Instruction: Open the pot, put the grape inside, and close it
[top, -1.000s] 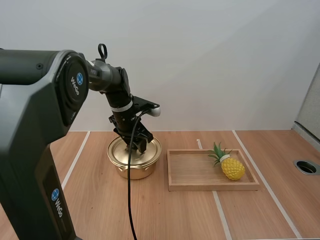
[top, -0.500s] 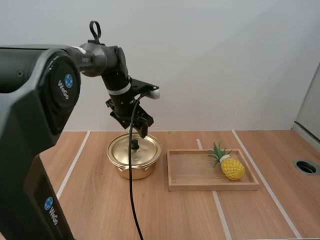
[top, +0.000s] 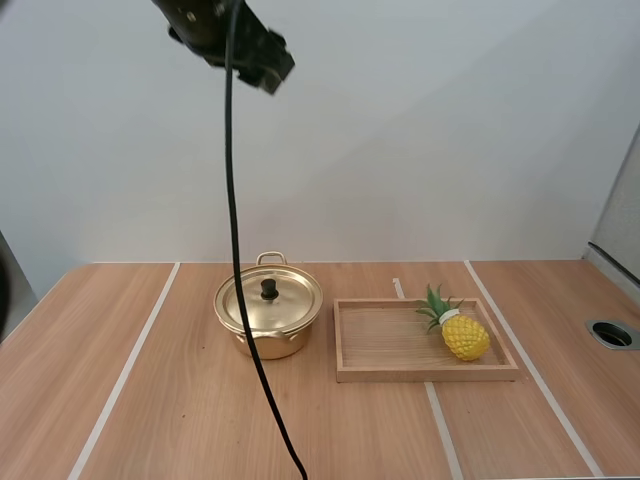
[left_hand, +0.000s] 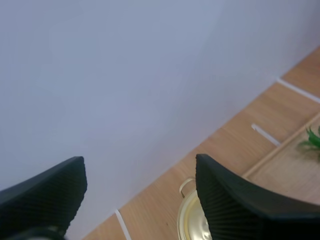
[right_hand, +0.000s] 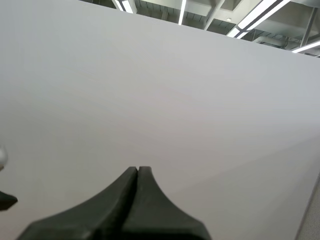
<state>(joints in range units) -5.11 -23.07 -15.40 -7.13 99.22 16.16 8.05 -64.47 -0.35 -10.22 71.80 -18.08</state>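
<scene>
Fingers of the left gripper (top: 262, 68) hang high above the pot (top: 268, 308), its lid (top: 290, 300) on, a pineapple (top: 463, 337) in the tray (top: 385, 372) beside it; left wrist shows them wide apart, empty, pot below; right wrist, right gripper (right_hand: 137, 172) pinched closed

black left hand (left_hand: 140, 167), ribbed inner faces, right hand (right_hand: 137, 175) smooth dark wedge

Open air above the pot (top: 266, 312); the tray (top: 385, 347) stands just beside.
</scene>
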